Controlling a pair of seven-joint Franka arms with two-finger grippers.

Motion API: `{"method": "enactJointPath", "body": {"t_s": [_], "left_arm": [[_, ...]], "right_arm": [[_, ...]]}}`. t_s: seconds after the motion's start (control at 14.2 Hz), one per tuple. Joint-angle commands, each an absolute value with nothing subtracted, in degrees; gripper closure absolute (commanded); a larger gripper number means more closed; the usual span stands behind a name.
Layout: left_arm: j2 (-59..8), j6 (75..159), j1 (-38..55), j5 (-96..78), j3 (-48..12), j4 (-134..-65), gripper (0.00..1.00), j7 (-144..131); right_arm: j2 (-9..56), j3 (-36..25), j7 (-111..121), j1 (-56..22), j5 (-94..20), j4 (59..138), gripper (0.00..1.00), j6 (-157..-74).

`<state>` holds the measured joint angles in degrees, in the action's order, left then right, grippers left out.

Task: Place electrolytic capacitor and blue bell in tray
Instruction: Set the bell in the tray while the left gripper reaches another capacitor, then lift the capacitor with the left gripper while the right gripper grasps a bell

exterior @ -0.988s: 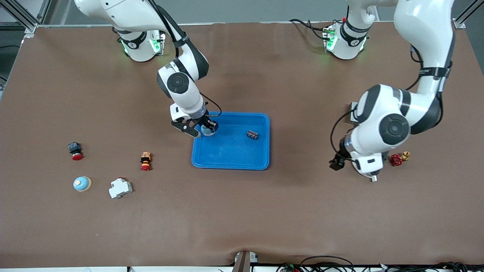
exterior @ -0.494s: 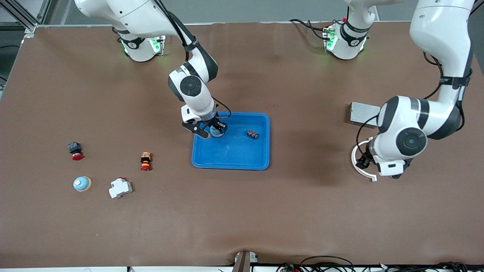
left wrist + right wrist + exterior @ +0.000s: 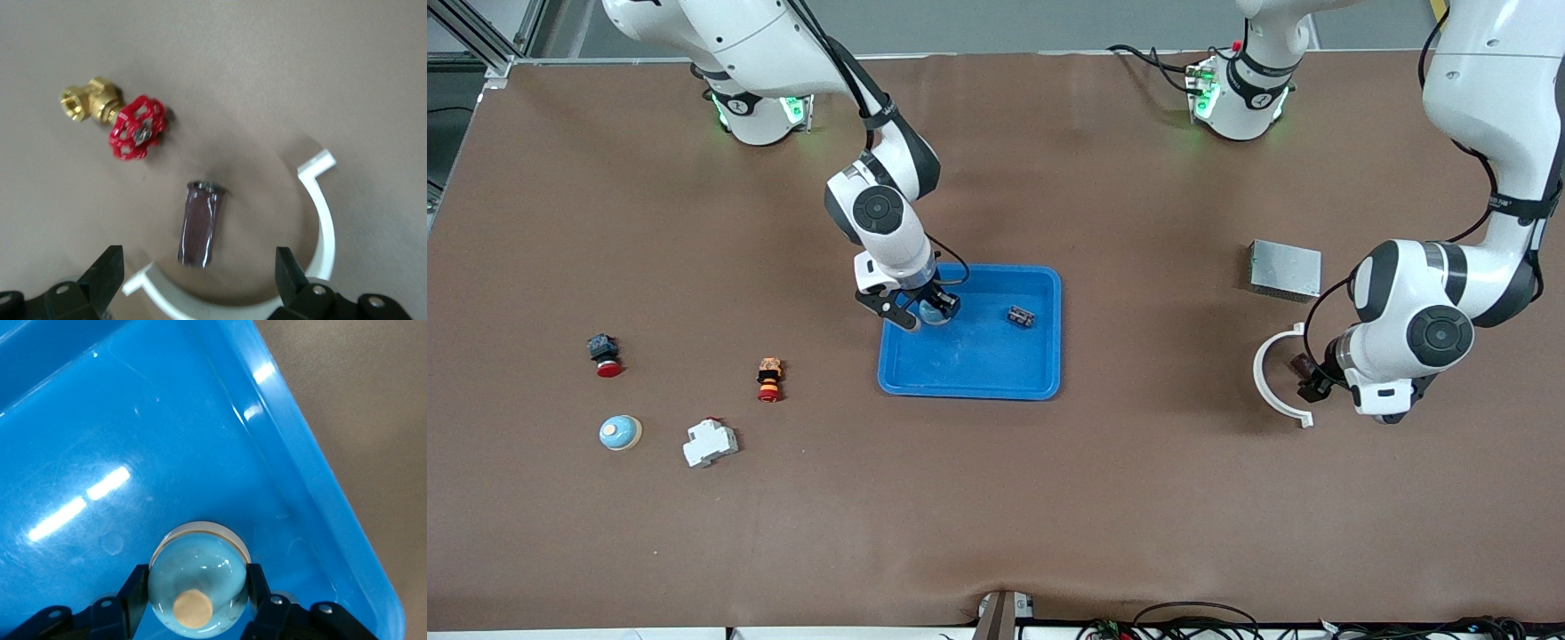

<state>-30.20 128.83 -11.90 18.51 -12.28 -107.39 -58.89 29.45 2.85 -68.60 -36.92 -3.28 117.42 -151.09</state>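
Your right gripper (image 3: 930,313) has carried the bell (image 3: 195,580) down into the tray (image 3: 1040,382), fingers still touching it, while your left gripper (image 3: 200,280) now hovers wide over the capacitor (image 3: 200,225).

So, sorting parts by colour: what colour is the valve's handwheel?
Red handwheel on a brass valve body, clearest in the left wrist view.

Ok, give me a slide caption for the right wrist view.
Right gripper holding the blue bell low inside a corner of the blue tray.
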Motion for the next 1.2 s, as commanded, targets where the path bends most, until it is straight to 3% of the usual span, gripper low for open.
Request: {"method": "enactJointPath", "body": {"t_s": [0.0, 0.14, 0.42, 0.56, 0.85, 1.13], "left_arm": [[-30.40, 133.85, -13.97, 21.44, -12.92, -110.21, 0.00, -58.80], [-31.11, 134.12, -14.06, 21.44, -12.92, -110.21, 0.00, -58.80], [-31.38, 134.56, -13.98, 21.36, -12.92, -110.48, 0.00, -58.89], [-31.73, 134.73, -14.06, 21.45, -12.92, -110.48, 0.00, -58.97], [-32.34, 135.61, -13.97, 21.36, -13.01, -110.39, 0.00, -59.33], [-33.83, 138.33, -13.89, 21.36, -13.01, -110.39, 0.00, -59.33]], "right_arm": [[30.94, 1.32, -70.22, -38.50, -1.93, 116.28, 0.00, -151.08], [30.33, 1.23, -69.88, -38.06, -2.11, 114.88, 0.00, -149.34], [28.30, 0.88, -69.18, -36.74, -1.67, 103.83, 0.00, -127.50], [27.43, -0.17, -64.19, -35.25, 1.65, 100.04, 0.00, -120.87], [23.74, -0.26, -42.68, -26.04, 2.11, 98.27, 0.00, -119.88], [28.37, -0.26, -11.86, -12.95, 3.60, 94.76, 0.00, -123.82]]}}
